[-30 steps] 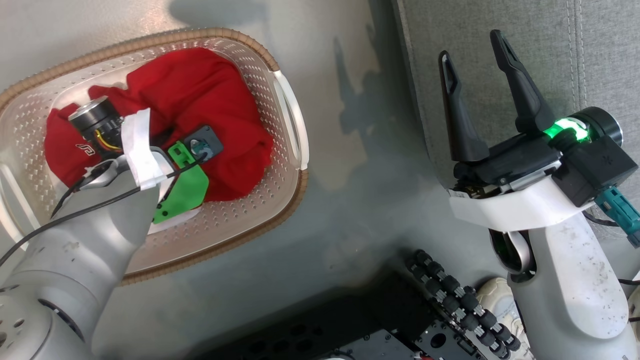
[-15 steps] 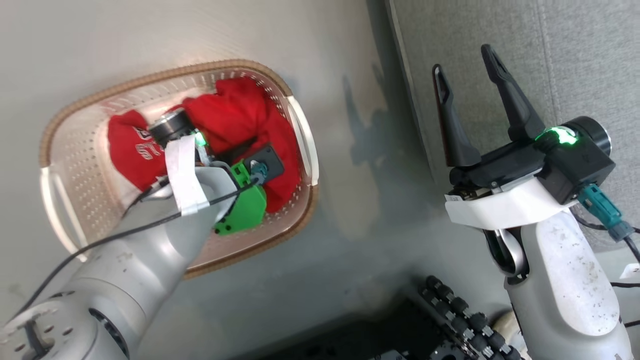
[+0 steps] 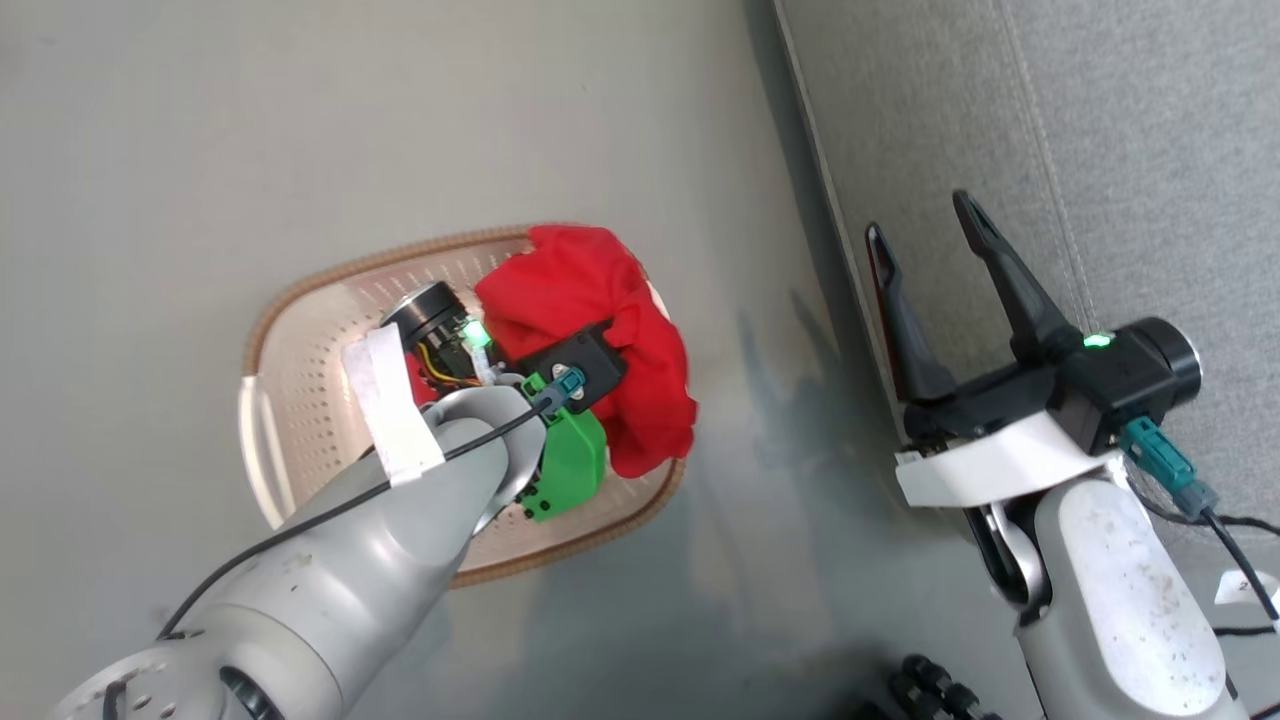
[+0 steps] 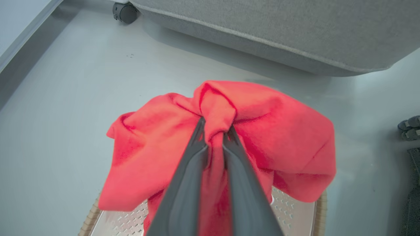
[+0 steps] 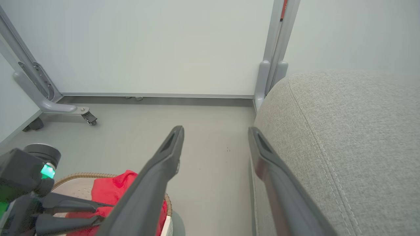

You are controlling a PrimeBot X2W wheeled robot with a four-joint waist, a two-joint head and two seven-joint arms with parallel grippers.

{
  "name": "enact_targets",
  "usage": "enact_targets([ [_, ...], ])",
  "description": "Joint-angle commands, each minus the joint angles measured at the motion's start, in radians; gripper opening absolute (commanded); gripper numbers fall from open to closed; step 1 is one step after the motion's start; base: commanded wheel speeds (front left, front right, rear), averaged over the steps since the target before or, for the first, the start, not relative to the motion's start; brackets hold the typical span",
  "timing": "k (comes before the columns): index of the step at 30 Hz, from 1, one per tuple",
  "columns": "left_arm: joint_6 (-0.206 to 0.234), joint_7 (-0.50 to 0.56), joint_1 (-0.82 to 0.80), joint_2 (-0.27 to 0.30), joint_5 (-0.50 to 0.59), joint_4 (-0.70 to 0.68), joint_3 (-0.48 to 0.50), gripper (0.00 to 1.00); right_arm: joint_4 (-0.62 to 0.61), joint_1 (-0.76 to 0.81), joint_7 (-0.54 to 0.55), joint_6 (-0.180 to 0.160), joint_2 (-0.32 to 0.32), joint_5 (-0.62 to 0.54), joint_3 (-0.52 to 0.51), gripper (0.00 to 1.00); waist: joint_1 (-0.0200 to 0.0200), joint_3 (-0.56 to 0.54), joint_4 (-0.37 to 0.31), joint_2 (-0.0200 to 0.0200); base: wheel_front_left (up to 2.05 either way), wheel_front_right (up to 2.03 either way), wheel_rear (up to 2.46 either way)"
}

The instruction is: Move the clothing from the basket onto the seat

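Red cloth had come up out of its heap. A second earlier the clothing lay spread low in the basket. Now it hung bunched from our left gripper, whose jaws were clamped on a fold, and it draped above the rim nearest the seat. Our right gripper waited by the seat's edge, jaws apart and empty. We judged the lift well begun, with the carry across to the seat remaining.

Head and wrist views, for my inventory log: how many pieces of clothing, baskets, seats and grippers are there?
clothing: 1
basket: 1
seat: 1
grippers: 2 (left gripper, right gripper)
Total: 5
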Motion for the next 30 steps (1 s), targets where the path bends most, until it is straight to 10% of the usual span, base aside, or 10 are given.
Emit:
enact_targets([
  [1, 0.002, -0.007, 0.026, 0.010, -0.002, -0.030, 0.017, 0.00, 0.006, 0.027, -0.005, 0.000, -0.004, -0.010, -0.008, 1.00, 0.0000, -0.118, 0.075, -0.0001, 0.00, 0.00, 0.00],
  [30, 0.080, -0.008, 0.224, 0.097, 0.076, -0.553, 0.408, 0.00, 0.024, 0.224, -0.005, 0.000, -0.004, -0.023, -0.053, 1.00, 0.0000, -0.432, 0.198, -0.0001, 0.00, 0.00, 0.00],
])
